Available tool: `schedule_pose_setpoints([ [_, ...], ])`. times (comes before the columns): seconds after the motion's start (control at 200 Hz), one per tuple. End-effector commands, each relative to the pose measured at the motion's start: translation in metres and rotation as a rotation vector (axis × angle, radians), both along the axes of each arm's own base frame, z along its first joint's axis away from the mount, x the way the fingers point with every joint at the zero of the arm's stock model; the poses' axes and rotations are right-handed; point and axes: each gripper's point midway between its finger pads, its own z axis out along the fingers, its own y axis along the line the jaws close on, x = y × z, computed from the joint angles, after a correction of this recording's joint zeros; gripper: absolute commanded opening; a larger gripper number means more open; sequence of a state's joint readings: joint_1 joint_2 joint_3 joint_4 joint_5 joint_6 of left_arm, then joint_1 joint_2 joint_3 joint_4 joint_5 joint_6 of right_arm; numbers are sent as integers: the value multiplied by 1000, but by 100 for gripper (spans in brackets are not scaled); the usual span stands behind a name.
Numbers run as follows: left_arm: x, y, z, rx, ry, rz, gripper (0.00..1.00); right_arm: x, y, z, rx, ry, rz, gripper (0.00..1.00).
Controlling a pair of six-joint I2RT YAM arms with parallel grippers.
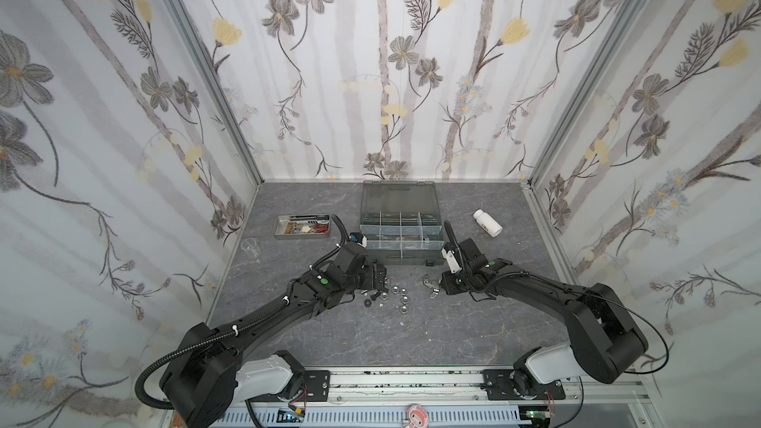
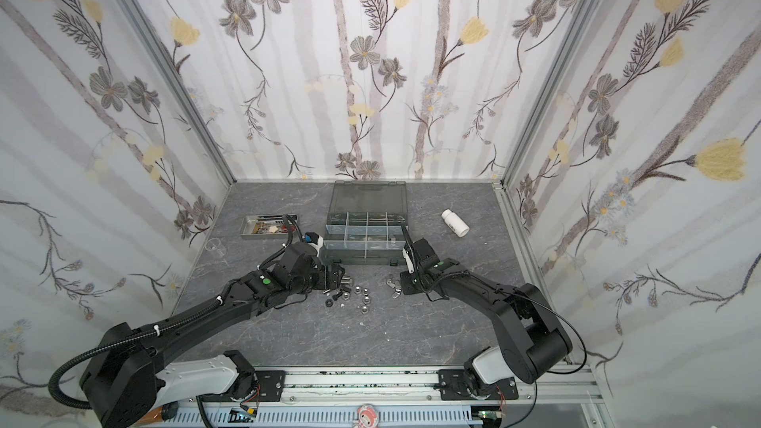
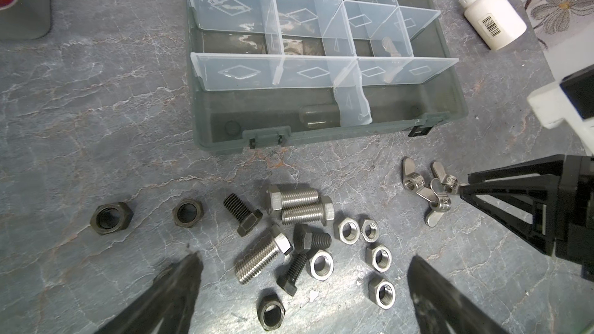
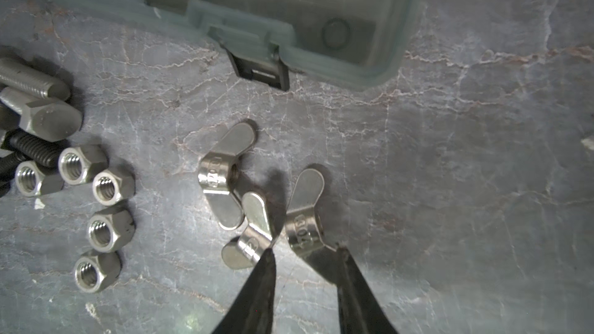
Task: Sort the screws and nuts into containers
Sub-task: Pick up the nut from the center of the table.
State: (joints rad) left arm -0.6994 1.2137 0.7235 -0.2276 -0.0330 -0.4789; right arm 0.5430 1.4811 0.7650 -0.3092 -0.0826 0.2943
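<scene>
Wing nuts (image 4: 218,178) shiny metal; box (image 3: 225,130) smoky plastic; tabletop (image 3: 96,107) matt marbled.

Soft, even light; left tool (image 3: 303,260) fingers (image 3: 167,297) blurred.

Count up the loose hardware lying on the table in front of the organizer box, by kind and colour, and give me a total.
Black hex nuts: 3
Silver hex nuts: 5
Silver wing nuts: 3
Black bolts: 3
Silver bolts: 3
Total: 17
</scene>
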Motion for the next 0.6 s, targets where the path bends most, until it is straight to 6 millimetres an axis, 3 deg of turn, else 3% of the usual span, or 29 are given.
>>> schedule_pose_setpoints([
  [0.0,5,-4,4,-28,-20,11,100,8,7,3,12,-18,16,34],
  [0.355,3,-2,-2,-23,-13,16,100,5,13,-8,15,9,39,36],
  [0.595,1,1,-3,-24,-13,22,100,-1,15,-13,-6,21,55,32],
])
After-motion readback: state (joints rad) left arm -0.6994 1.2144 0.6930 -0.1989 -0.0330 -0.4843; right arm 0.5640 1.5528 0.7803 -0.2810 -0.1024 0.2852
